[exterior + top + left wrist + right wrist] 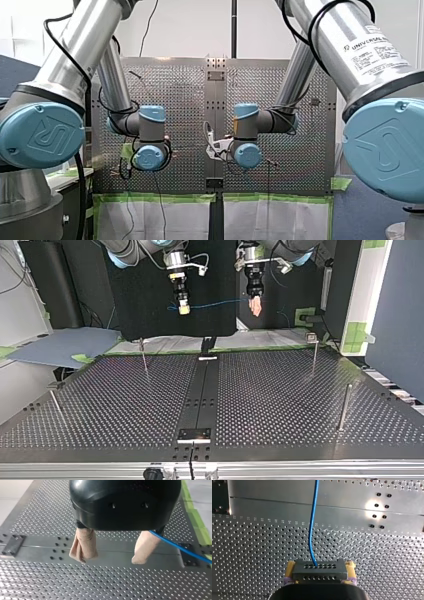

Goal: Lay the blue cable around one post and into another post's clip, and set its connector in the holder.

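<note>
Right end effector (320, 568): yellow pads pinching connector (320, 576), blue cable (313, 530) running ahead. Left end effector (113, 552): fingers spread, cable beside one.

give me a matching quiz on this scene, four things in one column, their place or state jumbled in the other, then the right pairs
Things
1 thin blue cable
2 dark grey perforated connector block
3 my left gripper, beige-padded
4 thin metal post

Places or states
a stands upright on the perforated table
b clamped between the yellow pads of my right gripper
c runs from one gripper towards the other
d open, nothing between its fingers

Pairs: 1-c, 2-b, 3-d, 4-a
</note>
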Tool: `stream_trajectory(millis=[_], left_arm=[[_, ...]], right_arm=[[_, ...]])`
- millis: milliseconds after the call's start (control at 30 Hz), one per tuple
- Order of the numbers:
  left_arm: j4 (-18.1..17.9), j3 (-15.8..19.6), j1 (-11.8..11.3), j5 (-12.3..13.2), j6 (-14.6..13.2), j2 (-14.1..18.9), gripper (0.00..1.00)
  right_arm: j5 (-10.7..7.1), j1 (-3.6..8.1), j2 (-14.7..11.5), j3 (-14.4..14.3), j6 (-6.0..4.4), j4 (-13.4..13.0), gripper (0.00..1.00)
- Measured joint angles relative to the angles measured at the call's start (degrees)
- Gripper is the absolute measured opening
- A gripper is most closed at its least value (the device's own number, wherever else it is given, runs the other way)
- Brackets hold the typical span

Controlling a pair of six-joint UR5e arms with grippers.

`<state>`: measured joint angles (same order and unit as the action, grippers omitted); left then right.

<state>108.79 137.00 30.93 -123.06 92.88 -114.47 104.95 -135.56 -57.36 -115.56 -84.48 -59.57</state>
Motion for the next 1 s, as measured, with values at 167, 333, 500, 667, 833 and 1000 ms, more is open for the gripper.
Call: stream_trajectory(millis=[167, 333, 500, 667, 833, 1000], left_arm=[[1.9, 0.0, -0.6, 0.3, -0.2, -0.4, 1.0], [2.4, 0.0, -0.7, 0.3, -0.2, -0.4, 1.0], [2.5, 0.0, -0.8, 0.3, -0.2, -0.4, 1.0], [2.5, 0.0, -0.8, 0.3, -0.2, -0.4, 1.0], [2.5, 0.0, -0.8, 0.3, -0.2, -0.4, 1.0], [2.5, 0.0, -0.8, 0.3, -0.2, -0.4, 1.0]], right_arm=[[0.0, 0.14, 0.0, 0.0, 0.0, 0.0, 0.0], [0.0, 0.16, 0.0, 0.0, 0.0, 0.1, 0.0], [0.0, 0.16, 0.0, 0.0, 0.0, 0.1, 0.0], [0.0, 0.16, 0.0, 0.0, 0.0, 0.1, 0.0], [0.3, -0.12, 0.3, 0.3, -0.3, 0.3, 0.0], [0.87, -2.04, 2.2, 2.2, -2.2, 2.3, 0.0]])
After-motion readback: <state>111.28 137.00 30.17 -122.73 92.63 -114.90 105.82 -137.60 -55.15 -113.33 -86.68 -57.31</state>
